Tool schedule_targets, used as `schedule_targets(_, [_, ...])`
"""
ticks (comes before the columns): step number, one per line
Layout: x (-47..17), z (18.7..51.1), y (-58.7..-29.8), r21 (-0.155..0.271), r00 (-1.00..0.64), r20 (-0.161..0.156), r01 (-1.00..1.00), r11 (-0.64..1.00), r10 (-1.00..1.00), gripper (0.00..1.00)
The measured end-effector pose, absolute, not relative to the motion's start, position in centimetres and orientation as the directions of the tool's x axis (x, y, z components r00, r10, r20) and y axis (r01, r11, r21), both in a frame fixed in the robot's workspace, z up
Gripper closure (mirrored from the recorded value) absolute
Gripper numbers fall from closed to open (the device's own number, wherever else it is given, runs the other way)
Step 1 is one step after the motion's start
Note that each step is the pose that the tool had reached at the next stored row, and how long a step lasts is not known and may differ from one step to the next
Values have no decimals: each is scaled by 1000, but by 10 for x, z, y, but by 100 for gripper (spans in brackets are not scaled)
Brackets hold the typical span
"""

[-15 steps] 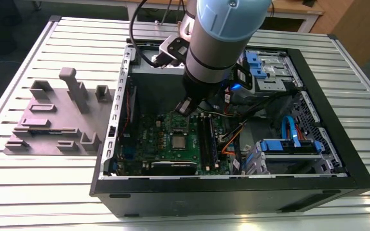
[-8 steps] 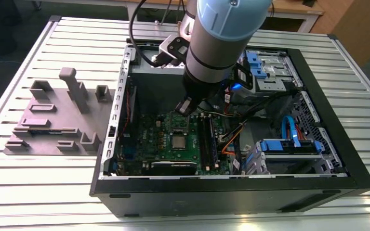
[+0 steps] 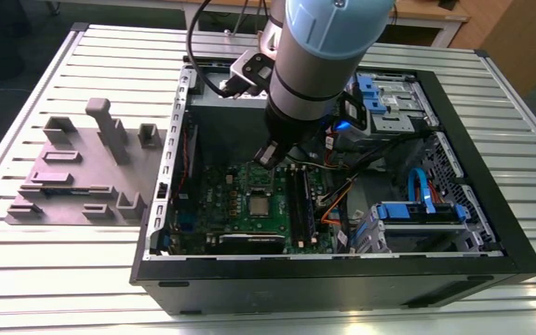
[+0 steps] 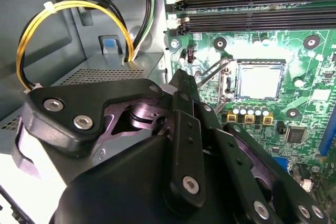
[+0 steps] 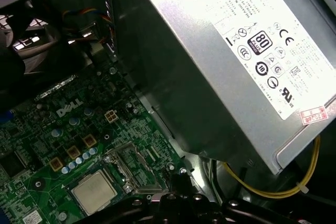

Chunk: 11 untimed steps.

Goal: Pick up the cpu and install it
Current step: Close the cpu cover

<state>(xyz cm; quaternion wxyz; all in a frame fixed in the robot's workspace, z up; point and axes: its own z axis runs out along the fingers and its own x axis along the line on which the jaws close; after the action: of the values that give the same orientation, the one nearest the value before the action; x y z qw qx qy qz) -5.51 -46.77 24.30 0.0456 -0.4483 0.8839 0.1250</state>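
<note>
Exterior view: the arm (image 3: 319, 56) reaches into the open computer case (image 3: 343, 279). The gripper (image 3: 270, 159) hangs over the motherboard (image 3: 217, 199), apart from the cpu (image 3: 260, 204), which lies flat on the board.

Second wrist view: the cpu (image 4: 260, 80) sits square within the socket (image 4: 229, 85) edges. Memory slots (image 4: 252, 3) run nearby. The gripper (image 4: 182, 85) is clenched.

First wrist view: the power supply (image 5: 236, 51) edge stands near the gripper (image 5: 176, 182). The cpu (image 5: 94, 191) lies uncovered.
</note>
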Motion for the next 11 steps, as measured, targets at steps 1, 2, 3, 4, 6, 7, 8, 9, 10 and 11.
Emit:
schedule_targets(1, [-55, 243, -468, 180, -594, -193, -804, 567, -781, 89])
schedule_targets(2, [-55, 243, -468, 180, -594, -193, -804, 567, -781, 89])
schedule_targets(3, [-55, 244, -468, 180, -594, -193, -804, 567, -781, 89])
schedule_targets(4, [-55, 244, -469, 180, -594, -193, -804, 567, -781, 89])
schedule_targets(6, [-55, 244, -469, 180, -594, -193, -804, 567, -781, 89])
schedule_targets(7, [-55, 244, -470, 180, -594, -193, -804, 567, -781, 89])
schedule_targets(8, [-55, 244, -470, 180, -594, -193, -804, 567, -781, 89])
schedule_targets(9, [-55, 244, -470, 180, -594, -193, -804, 567, -781, 89])
schedule_targets(10, [-55, 244, -471, 180, -594, -193, -804, 567, -781, 89])
schedule_targets(11, [-55, 244, -471, 180, -594, -193, -804, 567, -781, 89])
